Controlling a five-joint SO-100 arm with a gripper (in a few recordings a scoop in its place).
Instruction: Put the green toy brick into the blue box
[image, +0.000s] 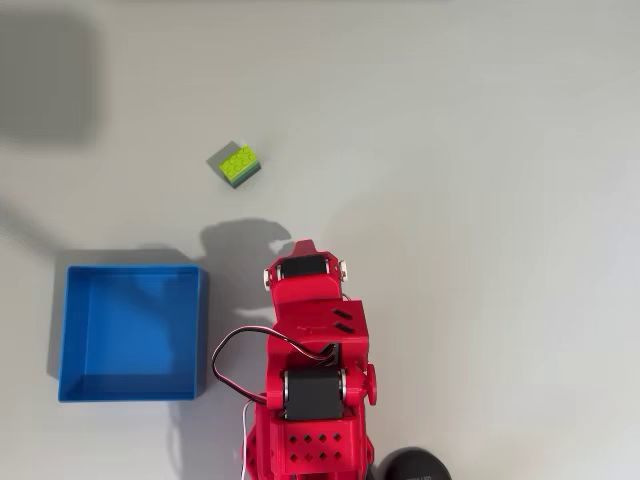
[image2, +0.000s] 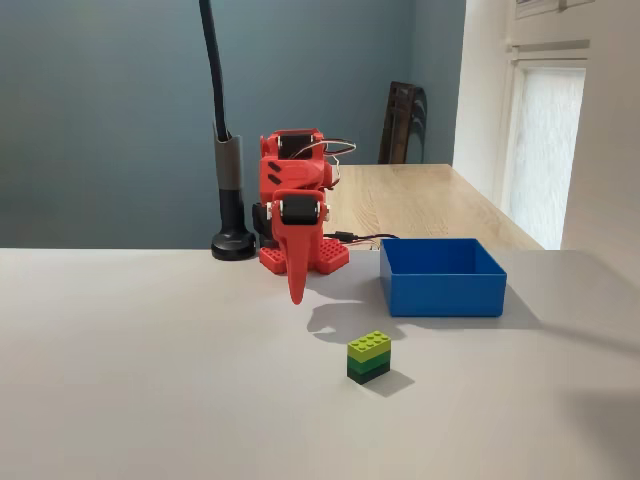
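The green toy brick (image: 238, 164) (image2: 369, 356) sits alone on the pale table, lime studs up. The blue box (image: 200, 330) (image2: 445, 295) rests flat and holds nothing; in the overhead view it is below and left of the brick. My red gripper (image2: 296, 285) hangs point-down above the table with its fingers pressed together on nothing. In the fixed view it is left of and behind the brick, left of the box, and touches neither. From overhead, the red arm (image: 305, 300) covers the fingers.
A black post on a round base (image2: 233, 245) (image: 410, 465) stands beside the arm's base. A wooden table (image2: 420, 200) and a dark chair (image2: 403, 120) lie beyond the work surface. Shadows fall on the table near the box.
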